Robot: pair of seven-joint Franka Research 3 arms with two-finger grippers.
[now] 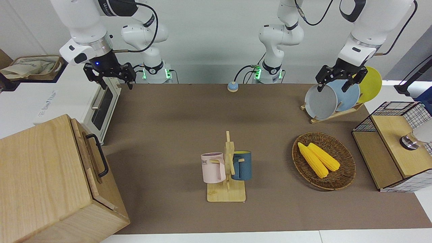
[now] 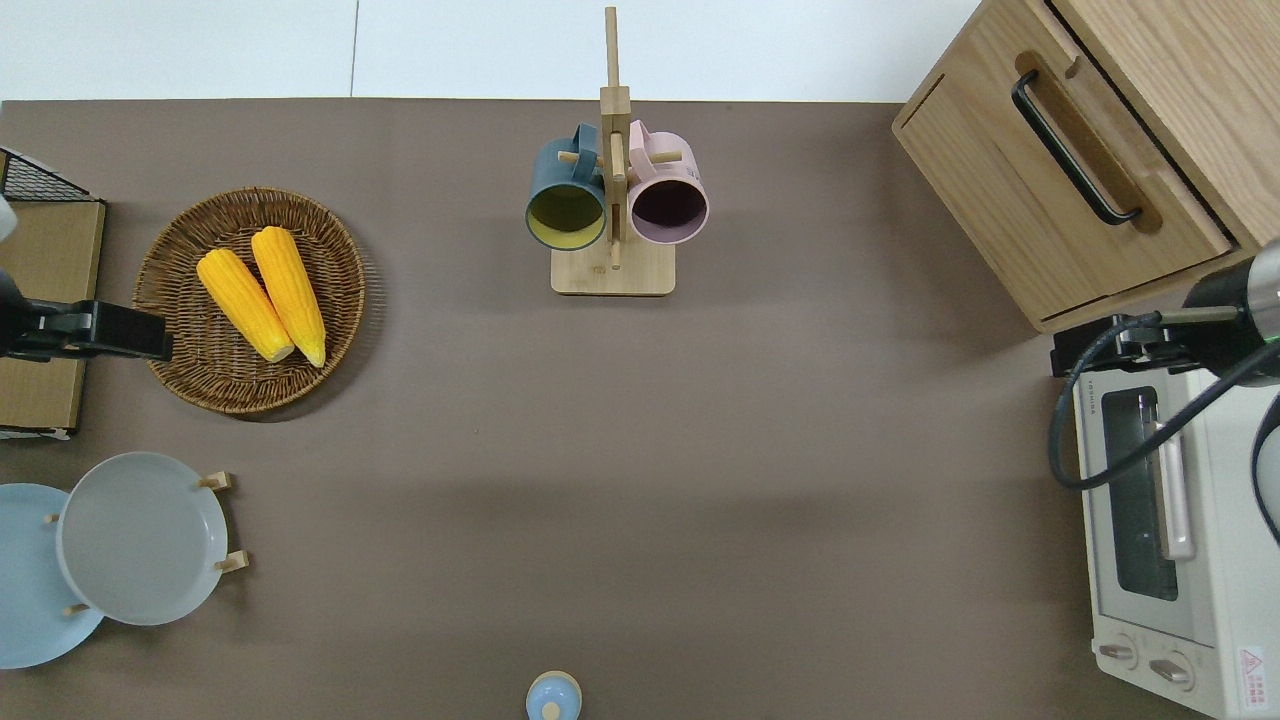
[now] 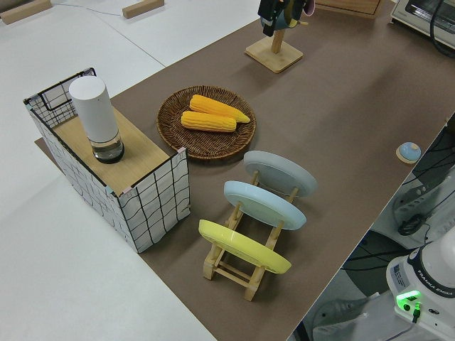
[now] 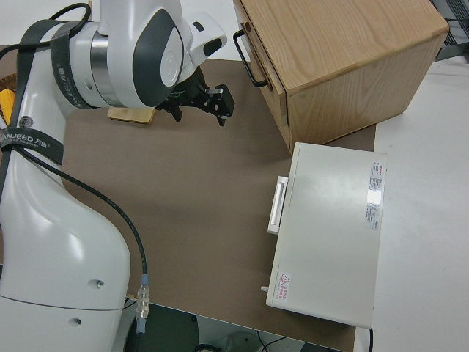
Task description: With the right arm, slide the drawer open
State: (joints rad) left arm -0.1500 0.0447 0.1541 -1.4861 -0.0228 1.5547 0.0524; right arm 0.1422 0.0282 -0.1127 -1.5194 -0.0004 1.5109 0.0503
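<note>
The drawer [image 2: 1050,205] is a light-wood front in the big pale wooden box [image 1: 37,175], at the right arm's end of the table. It looks pushed in. Its black loop handle [image 2: 1075,150] faces the table's middle and also shows in the front view [image 1: 98,155] and the right side view [image 4: 248,57]. My right gripper [image 1: 113,79] hangs open and empty in the air, blue light at its wrist. From overhead the right gripper [image 2: 1092,350] is over the gap between the box and the toaster oven, apart from the handle. The left arm is parked, its gripper [image 1: 334,86] open.
A white toaster oven [image 2: 1160,540] stands beside the box, nearer to the robots. A mug tree [image 1: 226,168] with a pink and a blue mug stands mid-table. A wicker basket [image 1: 341,177] with corn, a plate rack [image 1: 332,114] and a wire-mesh rack [image 1: 393,148] are at the left arm's end.
</note>
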